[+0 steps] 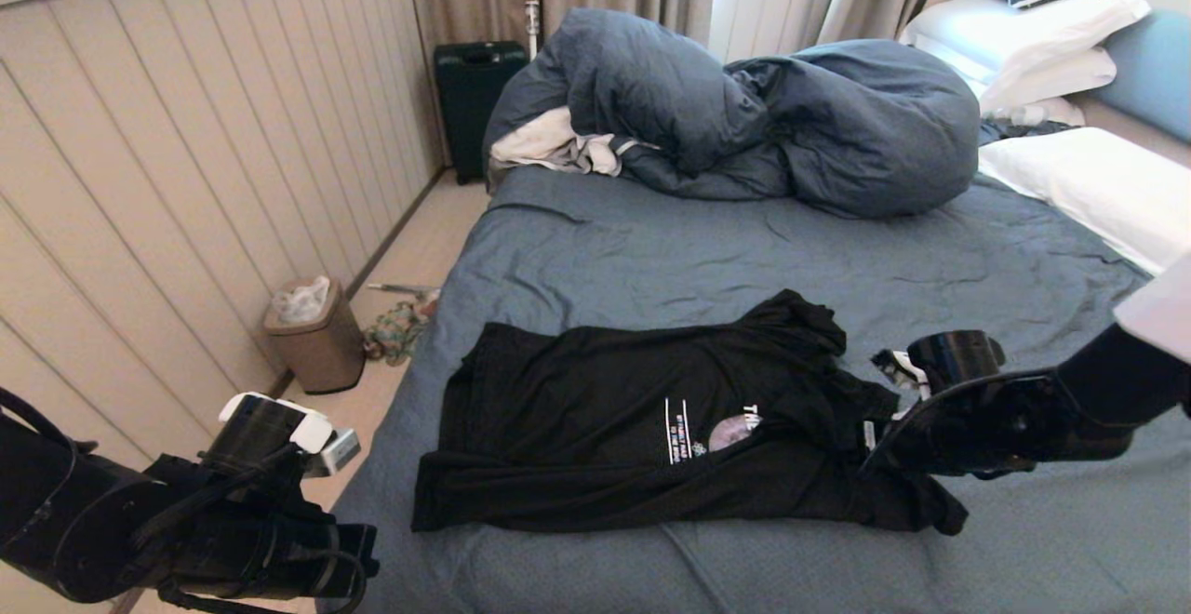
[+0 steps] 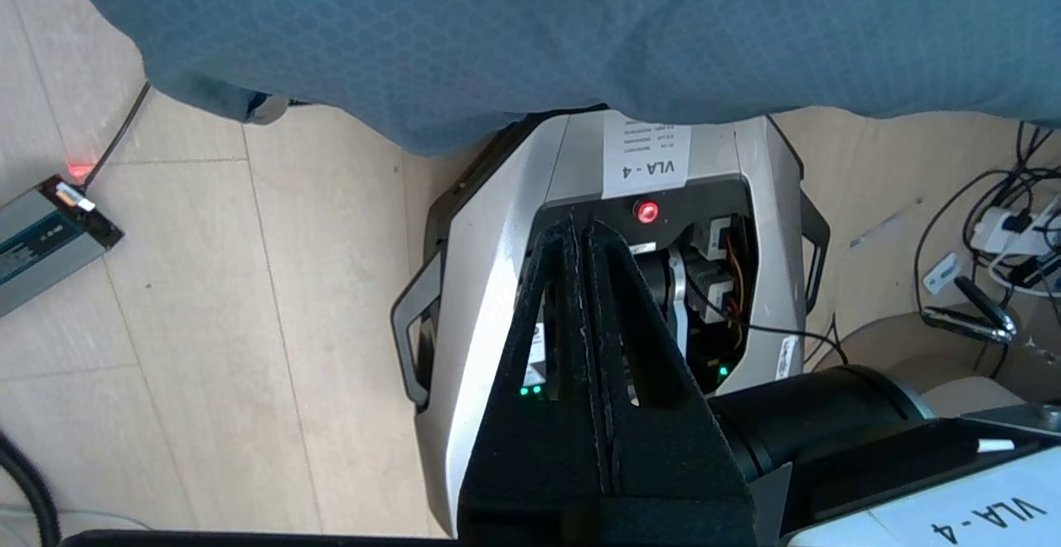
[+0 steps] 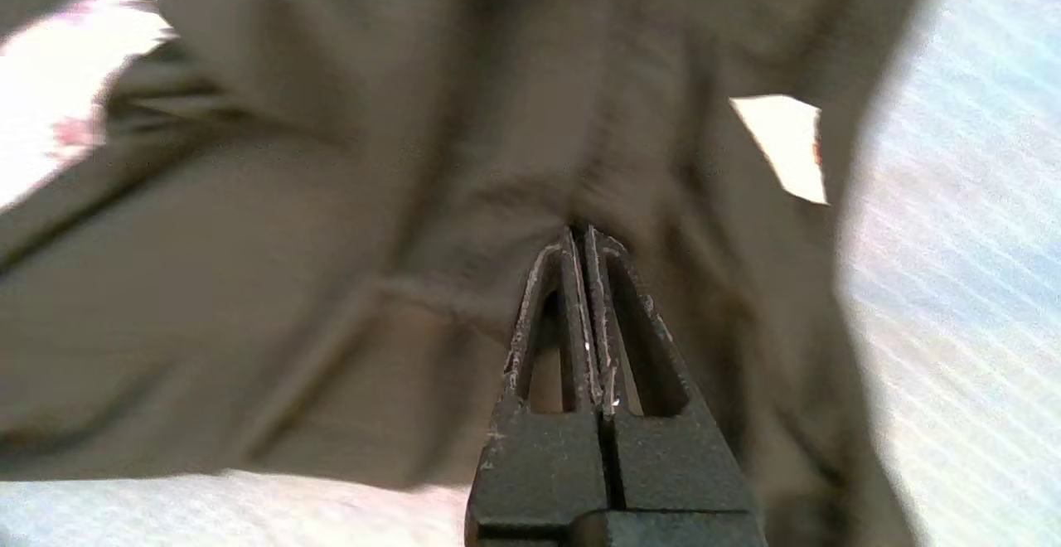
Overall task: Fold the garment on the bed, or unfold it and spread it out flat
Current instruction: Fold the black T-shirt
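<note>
your right arm reaches in low from the right, its right claw (image 3: 580, 236) clenched with the tips against the garment (image 1: 651, 419), which lies part-folded on the bed (image 1: 651, 251). your left claw (image 2: 578, 232) hangs clenched and empty off the bed's near left corner, pointing down at the robot's base (image 2: 489, 265).

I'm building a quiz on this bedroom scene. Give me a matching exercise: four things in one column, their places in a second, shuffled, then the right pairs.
Things:
1. T-shirt
2. duvet
3. bin
4. suitcase

Places:
A. floor, in the far corner by the curtain
B. heaped at the far side of the bed
C. floor, by the panelled wall left of the bed
D. lying on the near part of the sheet

Pairs: 1-D, 2-B, 3-C, 4-A
</note>
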`<state>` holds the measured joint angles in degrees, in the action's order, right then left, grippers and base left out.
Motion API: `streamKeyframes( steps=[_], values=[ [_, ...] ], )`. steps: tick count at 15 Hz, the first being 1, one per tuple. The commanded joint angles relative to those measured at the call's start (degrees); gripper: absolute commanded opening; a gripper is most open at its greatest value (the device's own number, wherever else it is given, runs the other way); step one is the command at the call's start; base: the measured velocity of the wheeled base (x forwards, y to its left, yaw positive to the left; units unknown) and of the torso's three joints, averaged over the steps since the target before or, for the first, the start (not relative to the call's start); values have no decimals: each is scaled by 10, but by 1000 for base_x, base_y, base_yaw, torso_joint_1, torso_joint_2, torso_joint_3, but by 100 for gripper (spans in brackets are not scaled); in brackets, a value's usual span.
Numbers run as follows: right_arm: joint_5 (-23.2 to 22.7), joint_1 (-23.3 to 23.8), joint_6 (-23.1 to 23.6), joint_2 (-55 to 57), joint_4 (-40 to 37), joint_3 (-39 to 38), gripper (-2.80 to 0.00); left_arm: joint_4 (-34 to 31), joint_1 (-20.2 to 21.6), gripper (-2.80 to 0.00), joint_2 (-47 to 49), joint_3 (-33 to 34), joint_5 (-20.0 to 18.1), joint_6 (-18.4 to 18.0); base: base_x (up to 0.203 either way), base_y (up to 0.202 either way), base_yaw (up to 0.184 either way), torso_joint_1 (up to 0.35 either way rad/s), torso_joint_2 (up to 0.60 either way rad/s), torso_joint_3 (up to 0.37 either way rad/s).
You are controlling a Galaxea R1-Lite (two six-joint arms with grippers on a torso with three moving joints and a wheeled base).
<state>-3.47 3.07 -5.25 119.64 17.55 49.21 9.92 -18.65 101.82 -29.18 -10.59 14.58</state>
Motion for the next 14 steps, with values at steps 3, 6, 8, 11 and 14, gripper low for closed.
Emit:
streamKeyframes(
  steps=[3, 6, 8, 11, 14],
  values=[
    [6, -31, -33, 36, 2, 58, -280, 1, 0, -280, 1, 0, -15, 1, 0, 0, 0, 0, 0, 0],
    [11, -51, -59, 89, -2, 132, -280, 0, 0, -280, -3, 0, -29, 2, 0, 0, 0, 0, 0, 0],
    [27, -73, -86, 101, -3, 167, -280, 1, 0, -280, -4, 0, -29, 2, 0, 0, 0, 0, 0, 0],
    [31, -97, -111, 102, -13, 221, -280, 1, 0, -280, -3, 0, -29, 2, 0, 0, 0, 0, 0, 0],
    [32, -108, -152, 95, -31, 277, -280, 1, 0, -280, -6, 1, -29, 3, 0, 0, 0, 0, 0, 0]
  ],
)
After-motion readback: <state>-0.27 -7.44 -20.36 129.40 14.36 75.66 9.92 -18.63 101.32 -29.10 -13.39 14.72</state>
